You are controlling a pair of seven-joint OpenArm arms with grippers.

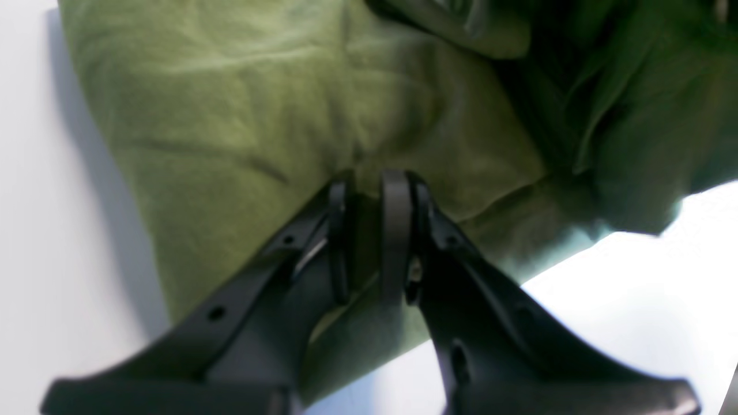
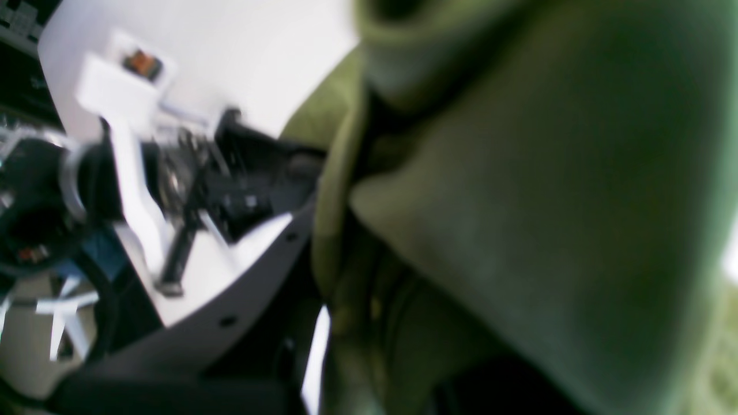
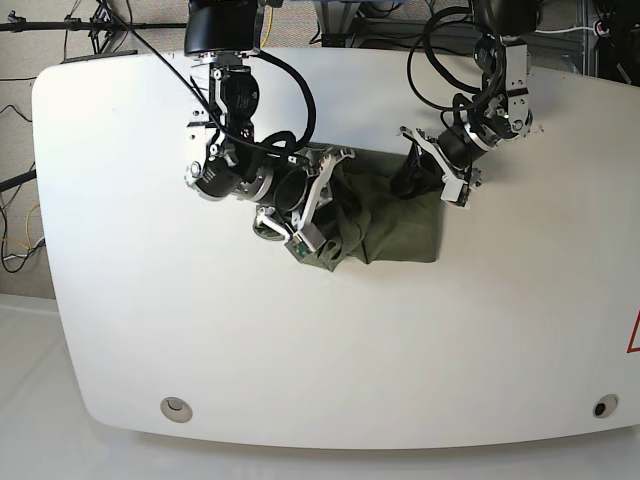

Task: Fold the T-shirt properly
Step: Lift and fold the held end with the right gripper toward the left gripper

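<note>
White table (image 3: 150, 330) carries the T-shirt (image 3: 395, 228), bunched mid-table toward the far side, long axis left to right. Left gripper (image 1: 369, 230) pinches its right end; right gripper (image 3: 325, 205) clamps the raised left end, so each arm holds its nearer end.

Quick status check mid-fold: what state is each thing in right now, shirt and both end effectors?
T-shirt: partly folded, bunched and wrinkled, lying on the white table.
Left end effector: shut on a fold of the T-shirt.
Right end effector: shut on the T-shirt's bunched edge, cloth draped close over its camera.
</note>
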